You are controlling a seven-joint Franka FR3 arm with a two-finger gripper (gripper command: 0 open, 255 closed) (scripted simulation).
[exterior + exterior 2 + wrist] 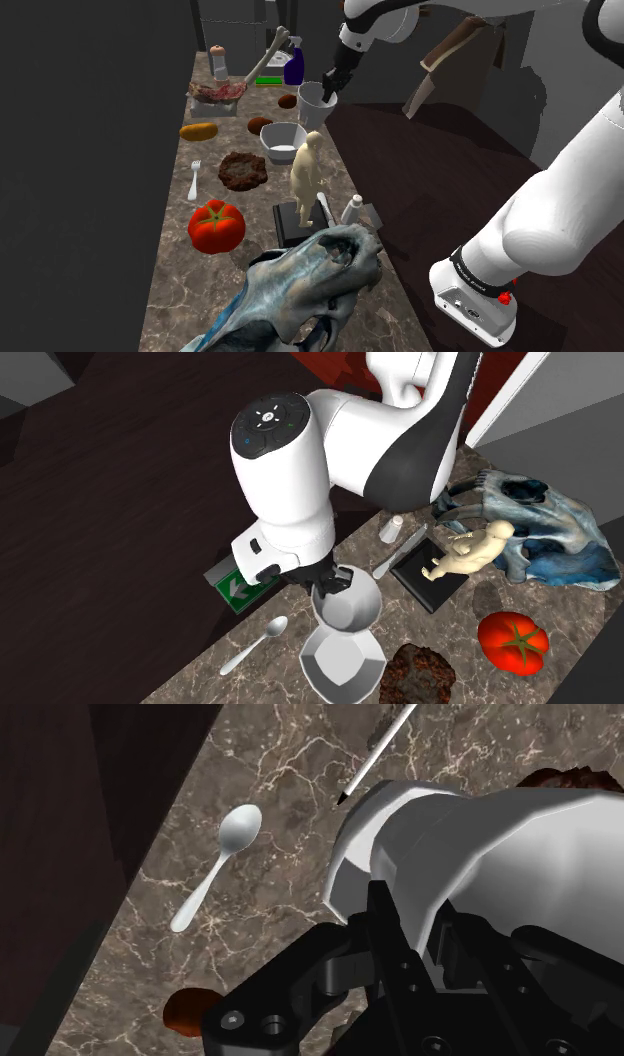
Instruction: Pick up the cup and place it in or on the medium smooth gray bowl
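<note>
A white cup (314, 104) hangs off the counter with my gripper (330, 92) shut on its rim. In the second exterior view the cup (348, 602) sits just above the far rim of the pale grey bowl (341, 662), with the gripper (330, 580) clasping its wall from above. The bowl (283, 140) stands on the marble counter, a little lower and to the shoulder view's left of the cup. In the wrist view the black fingers (398, 954) pinch the cup (470, 844) wall between them.
A spoon (255, 645) lies by the bowl, and a green sign (238, 588) lies beyond the counter edge. A brown lump (418, 674), a tomato (513, 642), a figurine on a black base (465, 557), a shaker (391, 529) and a skull (545, 532) crowd the counter. The counter edge (345, 170) drops to dark floor.
</note>
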